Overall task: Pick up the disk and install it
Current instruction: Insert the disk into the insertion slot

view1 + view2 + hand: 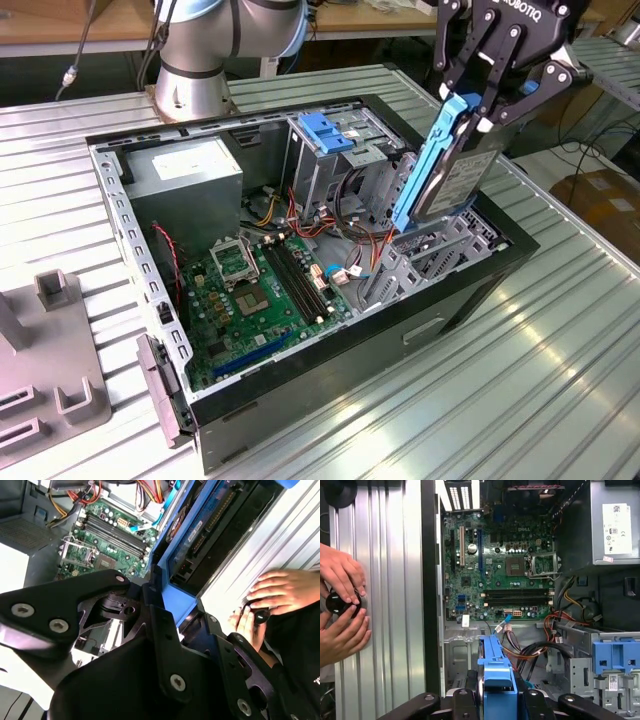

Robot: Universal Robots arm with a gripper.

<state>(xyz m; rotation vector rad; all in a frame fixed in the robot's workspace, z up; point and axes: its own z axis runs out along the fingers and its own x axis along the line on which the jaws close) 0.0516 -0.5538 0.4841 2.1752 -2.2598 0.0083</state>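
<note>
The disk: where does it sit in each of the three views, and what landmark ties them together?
Exterior view: the disk hangs tilted in the pincer over the open case, toward the exterior view's right.
Second wrist view: it stretches lengthwise away from the pincer.
First wrist view: edge-on, clamped in the pincer.
Shared landmark: the green motherboard.

A ribbed metal table [560,380] stands before a wooden bench [60,25].
</note>
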